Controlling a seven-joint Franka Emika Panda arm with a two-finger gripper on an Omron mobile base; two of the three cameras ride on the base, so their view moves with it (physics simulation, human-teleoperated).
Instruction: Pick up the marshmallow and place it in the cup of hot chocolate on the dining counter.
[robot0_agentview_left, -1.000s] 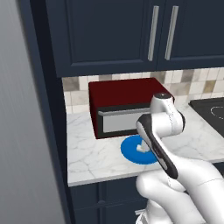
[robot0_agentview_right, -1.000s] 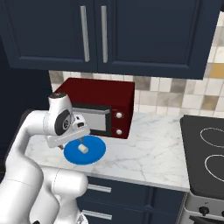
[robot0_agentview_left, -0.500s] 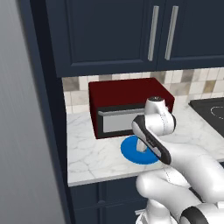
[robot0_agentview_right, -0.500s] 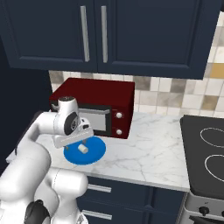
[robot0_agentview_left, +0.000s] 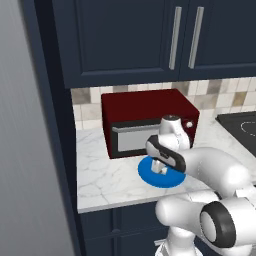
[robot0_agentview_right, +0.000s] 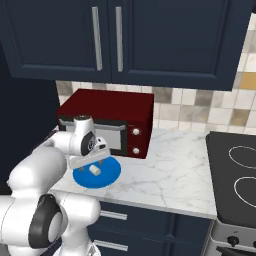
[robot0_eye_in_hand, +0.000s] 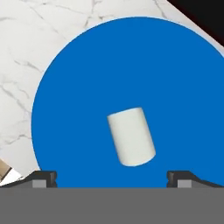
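One marshmallow (robot0_eye_in_hand: 131, 136) on blue plate (robot0_eye_in_hand: 78, 87); pincer (robot0_eye_in_hand: 111, 177) spread above; no readable writing.

The marshmallow (robot0_eye_in_hand: 131, 136) is a small white cylinder, lying on its side, its long axis slightly tilted in the hand view. It rests near the middle of a round blue plate (robot0_eye_in_hand: 87, 70), touching nothing else. From the right base view the marshmallow (robot0_agentview_right: 93, 171) shows as a tiny white lump on the plate (robot0_agentview_right: 107, 176), which sits on a marble table (robot0_agentview_right: 170, 180) just in front of a red microwave (robot0_agentview_right: 112, 120).
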